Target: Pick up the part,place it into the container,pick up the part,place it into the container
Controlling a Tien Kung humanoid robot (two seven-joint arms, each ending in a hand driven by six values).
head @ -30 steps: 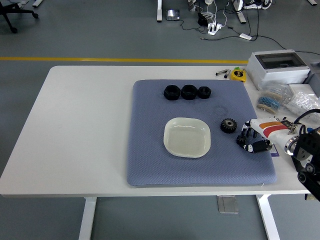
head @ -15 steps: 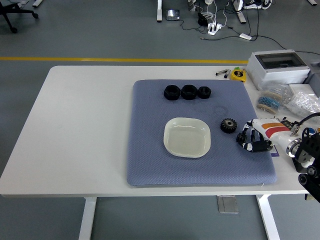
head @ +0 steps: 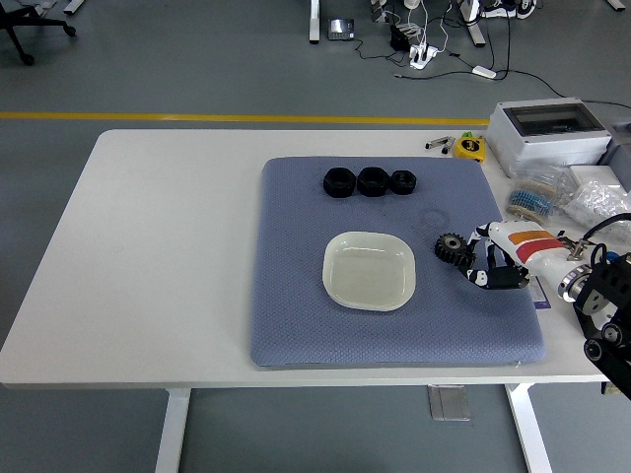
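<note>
At the near right, the robot's right hand, white-backed with an orange stripe and black fingers, reaches in over the blue-grey textured mat that covers the middle of the white table. Its fingers are curled, their tips at the small black toothed gear (whether they touch it cannot be told). Left of the gear, near the mat's centre, sits the shallow cream-coloured square dish with rounded corners, with nothing in it. Farther back on the mat, three black ring-shaped nut-like parts stand side by side in a row. Off the mat at the far right of the table are clear plastic bags of small hardware, a yellow tape measure and a grey box with a clear lid.
</note>
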